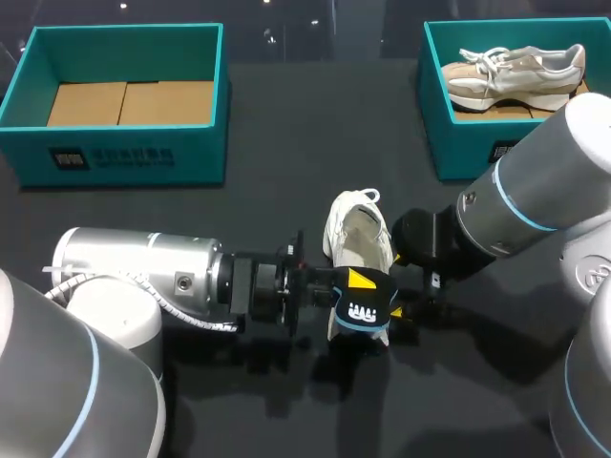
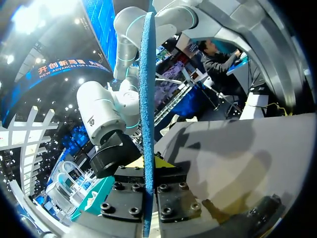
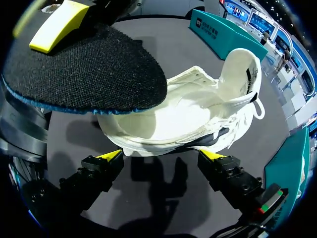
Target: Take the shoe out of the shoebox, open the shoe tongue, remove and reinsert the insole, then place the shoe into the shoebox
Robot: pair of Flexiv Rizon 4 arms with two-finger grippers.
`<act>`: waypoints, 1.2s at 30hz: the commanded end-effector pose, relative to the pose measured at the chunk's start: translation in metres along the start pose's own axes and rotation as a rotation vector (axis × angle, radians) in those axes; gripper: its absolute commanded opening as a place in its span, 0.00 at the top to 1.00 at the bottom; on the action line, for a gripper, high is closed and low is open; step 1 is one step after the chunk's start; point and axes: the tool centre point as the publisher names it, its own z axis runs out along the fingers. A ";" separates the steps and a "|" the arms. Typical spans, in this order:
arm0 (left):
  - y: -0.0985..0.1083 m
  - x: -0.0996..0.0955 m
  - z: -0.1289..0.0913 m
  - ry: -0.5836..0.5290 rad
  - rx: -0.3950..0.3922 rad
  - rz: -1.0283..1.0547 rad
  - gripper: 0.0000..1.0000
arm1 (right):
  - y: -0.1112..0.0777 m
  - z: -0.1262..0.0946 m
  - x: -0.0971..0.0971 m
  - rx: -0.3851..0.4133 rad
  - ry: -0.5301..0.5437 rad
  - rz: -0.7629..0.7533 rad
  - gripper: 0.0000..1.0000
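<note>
The left tool (image 1: 361,291) is shut narrow on a flat black insole with a blue foam edge (image 1: 361,310), one yellow-tipped finger on each face. In the left wrist view the insole stands edge-on between those fingers. It hangs just above the toe end of a white low-top shoe (image 1: 358,239), which sits on the dark tabletop (image 1: 286,172) with its opening up and its heel loop pointing away.

The right tool (image 3: 162,155) is spread wide. Its two yellow tips are low beside the shoe's sole edge, one toward each end. Whether they touch it I cannot tell.

A white printed mark shows on the insole's upper face, too small to read.

A broad stretch of bare tabletop lies beyond the shoe and runs between the two boxes at the far edge. On the far left is an open teal shoebox with a cardboard floor (image 1: 119,153). On the far right is a second teal box (image 1: 458,143) holding a beige laced sneaker (image 1: 516,74). Each box has a small dark label with pale print on its front wall.
</note>
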 end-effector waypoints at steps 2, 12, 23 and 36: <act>0.000 0.000 0.000 0.001 0.000 0.001 1.00 | 0.000 0.000 0.002 0.012 -0.017 0.020 0.00; 0.005 0.002 0.004 0.007 0.047 -0.018 1.00 | 0.000 0.000 0.002 0.012 -0.017 0.020 0.00; 0.010 0.003 0.008 -0.001 0.116 -0.060 1.00 | 0.000 0.000 0.002 0.012 -0.017 0.020 0.00; 0.001 0.007 0.010 -0.036 0.127 -0.120 1.00 | 0.000 0.000 0.002 0.012 -0.017 0.020 0.00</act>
